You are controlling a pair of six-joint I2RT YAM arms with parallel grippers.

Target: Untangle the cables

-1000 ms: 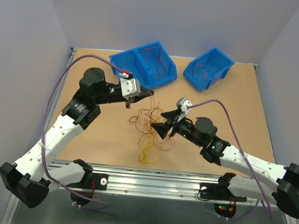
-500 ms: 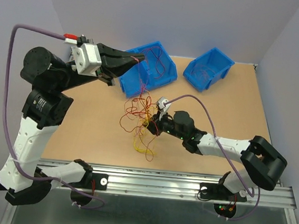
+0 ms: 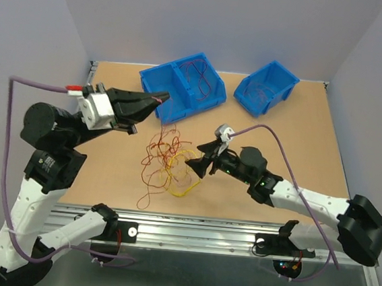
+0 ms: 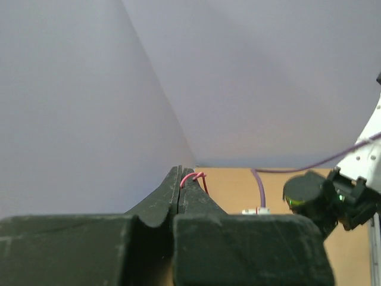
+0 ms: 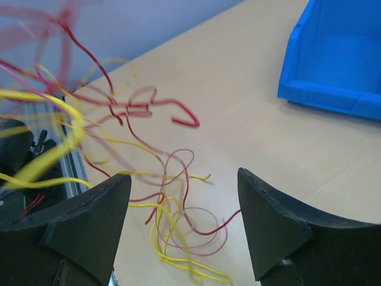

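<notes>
A loose tangle of red, yellow and orange cables [image 3: 167, 162] hangs and lies at the table's middle. My left gripper [image 3: 160, 99] is raised above the table's left side and shut on a red cable [image 4: 194, 177], which loops over its fingertips; the strand runs down to the tangle. My right gripper [image 3: 194, 163] is open just right of the tangle, holding nothing. In the right wrist view the cables [image 5: 172, 202] lie and hang between and beyond its fingers [image 5: 95, 208], blurred on the left.
A blue two-compartment bin [image 3: 183, 85] holding red wires stands at the back middle. A smaller blue bin [image 3: 267, 88] with wires stands at the back right; a blue bin corner [image 5: 339, 53] shows in the right wrist view. A metal rail [image 3: 202, 235] runs along the near edge.
My left gripper has risen and slightly left with the red cable. The tangle has shifted left and spread toward the near edge. My right gripper has barely moved and still stands open.
</notes>
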